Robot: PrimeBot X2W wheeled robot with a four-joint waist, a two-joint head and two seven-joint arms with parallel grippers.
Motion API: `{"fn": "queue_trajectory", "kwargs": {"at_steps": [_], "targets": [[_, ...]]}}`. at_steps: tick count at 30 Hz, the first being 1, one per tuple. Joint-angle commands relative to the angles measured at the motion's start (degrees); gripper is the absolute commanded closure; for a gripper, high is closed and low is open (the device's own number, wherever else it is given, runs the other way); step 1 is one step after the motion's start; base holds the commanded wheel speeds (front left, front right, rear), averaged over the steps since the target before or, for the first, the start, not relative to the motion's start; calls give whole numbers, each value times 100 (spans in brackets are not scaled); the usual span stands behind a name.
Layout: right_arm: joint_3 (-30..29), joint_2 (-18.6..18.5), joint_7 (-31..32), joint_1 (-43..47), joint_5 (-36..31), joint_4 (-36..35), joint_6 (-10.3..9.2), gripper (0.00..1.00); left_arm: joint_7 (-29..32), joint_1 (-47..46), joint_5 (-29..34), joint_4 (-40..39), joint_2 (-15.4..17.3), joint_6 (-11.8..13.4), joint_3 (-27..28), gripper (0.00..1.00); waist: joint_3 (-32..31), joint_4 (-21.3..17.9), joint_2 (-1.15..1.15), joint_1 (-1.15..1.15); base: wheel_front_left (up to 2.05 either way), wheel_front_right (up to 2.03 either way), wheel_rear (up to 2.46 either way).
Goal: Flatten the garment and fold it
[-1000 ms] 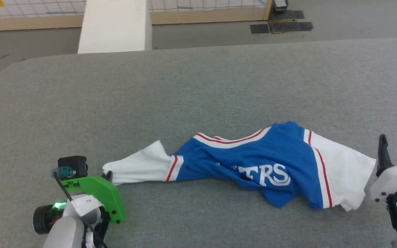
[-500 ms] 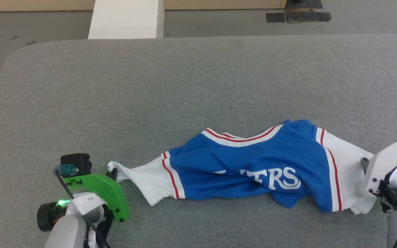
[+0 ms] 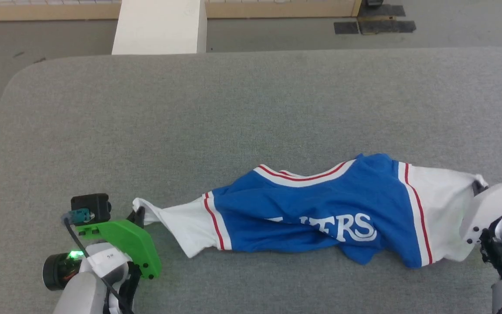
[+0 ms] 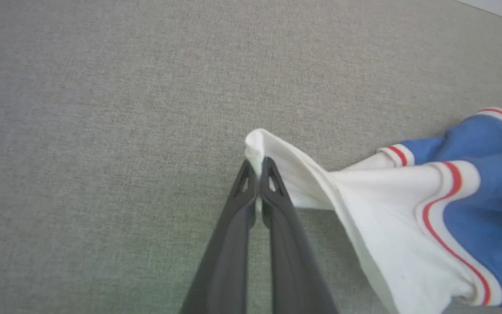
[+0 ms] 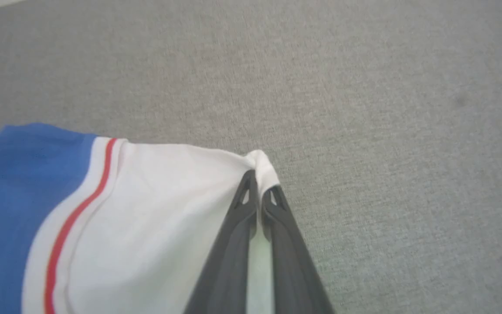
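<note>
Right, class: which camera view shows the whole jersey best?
The head view: the jersey lies stretched end to end on the grey table, lettering partly readable. The left wrist view gives one white corner pinched in the left gripper; the right wrist view, the opposite white corner in the right gripper.

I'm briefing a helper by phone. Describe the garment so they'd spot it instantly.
On the grey table, near its front edge, lies the garment, pinched at either end by the left gripper and right gripper. It alone is bright blue with white ends, red piping and white lettering.
</note>
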Motion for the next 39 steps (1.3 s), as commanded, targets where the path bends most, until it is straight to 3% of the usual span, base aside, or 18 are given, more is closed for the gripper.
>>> {"fn": "queue_trajectory", "kwargs": {"at_steps": [1, 6, 10, 15, 19, 22, 28, 33, 39], "targets": [[88, 41, -326, 169, 104, -147, -9, 100, -120, 88, -69, -20, 6, -36, 25, 100, -128, -27, 31, 0, 0, 0, 0], [343, 116, -1397, 847, 405, -795, -9, 100, -600, 220, -244, -132, -67, -202, 128, 100, -392, -92, 31, 0, 0, 0, 0], [435, 136, -1907, 1320, 455, -1348, -9, 100, -849, 329, -264, -295, -28, -194, 242, 100, -543, -171, 31, 0, 0, 0, 0], [462, 141, -2223, 1745, 749, -1819, -9, 100, -1170, 358, -277, -639, 25, -214, 359, 100, -658, -238, 31, 0, 0, 0, 0], [608, 141, -1941, 1498, 596, -2104, -9, 100, -1217, -60, -65, -776, 278, -343, 282, 100, -576, -276, 31, 0, 0, 0, 0], [817, 47, -1608, 1036, 482, -2301, -9, 100, -1199, -562, -45, -848, 439, -495, 280, 100, -415, -329, 31, 0, 0, 0, 0], [1321, -585, -828, -781, 540, -2292, -9, 100, -894, -2290, -358, -801, 582, -772, 372, 100, 310, -432, 31, 0, 0, 0, 0], [1532, -756, -583, -2382, 632, -1820, -9, 100, -798, -3771, -428, -508, 652, -740, 510, 100, 979, -529, 31, 0, 0, 0, 0], [1745, -826, -807, -4206, 329, -982, -9, 100, -1066, -5351, -473, -98, 713, -610, 799, 100, 1646, -697, 31, 0, 0, 0, 0]]}}
